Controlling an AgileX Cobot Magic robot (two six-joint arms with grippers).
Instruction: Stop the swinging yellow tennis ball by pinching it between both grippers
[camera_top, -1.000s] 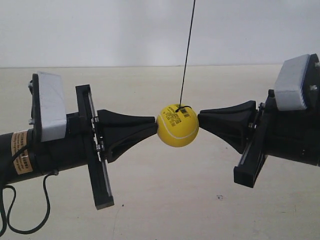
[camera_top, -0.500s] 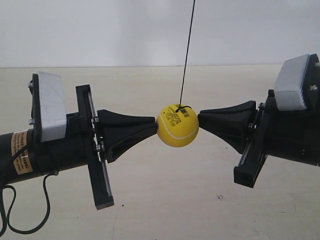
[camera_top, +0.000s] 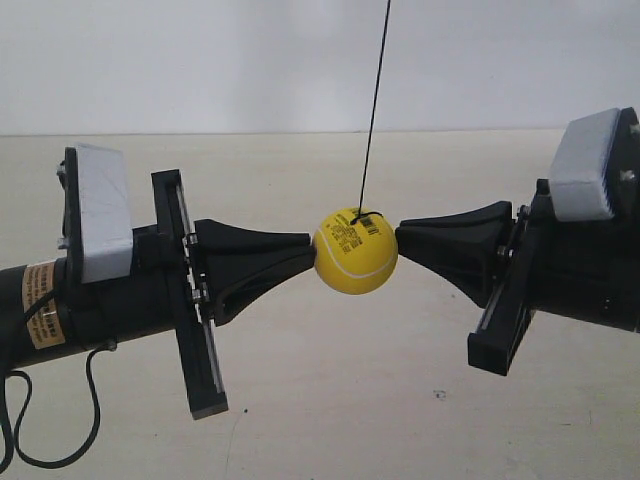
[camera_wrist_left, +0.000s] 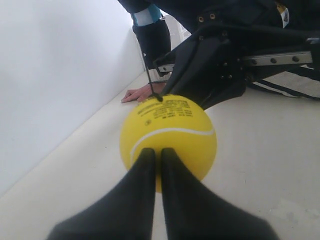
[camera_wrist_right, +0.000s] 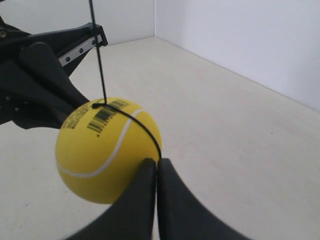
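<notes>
yellow tennis ball: smooth matt skin, rubbery look, no fuzz; white seam and black print lie flat
string: thin black cord, matt
left gripper: black plastic, matt, smooth, faint sheen
right gripper: same black matt plastic
crossbar: hard black body; pale metal-looking edge
block: white-grey, matt, faintly textured; material unclear
sticker: tan, paper-like
cable: black rubbery sheath
table: off-white, matt, smooth, few dark specks
wall: white, matt
</notes>
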